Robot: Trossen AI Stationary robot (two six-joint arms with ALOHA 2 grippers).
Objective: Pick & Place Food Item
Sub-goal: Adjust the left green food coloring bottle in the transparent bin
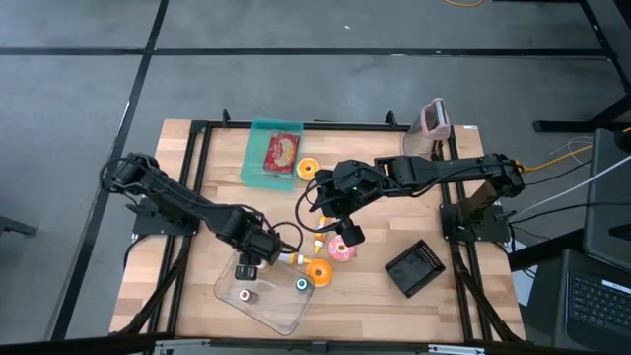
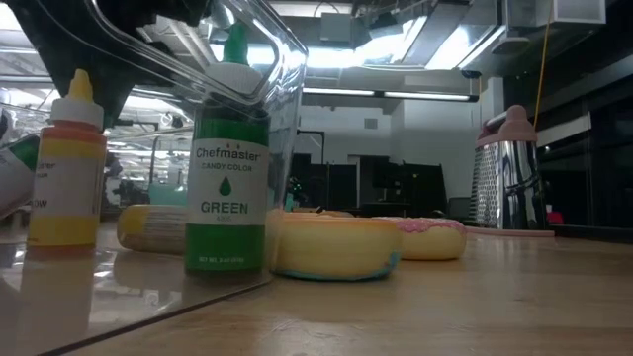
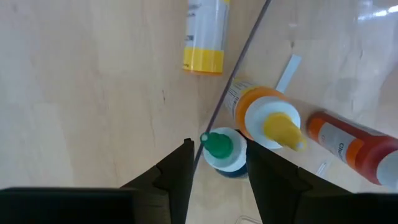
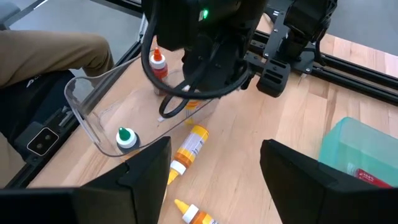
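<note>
Clear plastic tray [image 1: 286, 314], lower centre of the high view, corrals upright colouring bottles. Left gripper [image 3: 217, 171] hangs partly open, holding a green bottle [image 3: 219, 147]. Right gripper [image 1: 345, 233], wide and empty, is above the pink donut [image 1: 344, 248] on the counter [image 1: 473, 296], likely the next pick.

Six small food-colouring bottles [image 4: 126, 138], three ring-shaped doughnuts [image 1: 317, 272], one clear plastic tray [image 1: 281, 316], one teal plastic box [image 1: 258, 158], one metal grater [image 1: 434, 118].

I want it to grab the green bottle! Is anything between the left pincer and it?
Nothing visible. The left pincer is over the clear tray, and already has a green bottle between its fingers. The yellow-tipped orange bottle stands close beside it, not in between.
</note>
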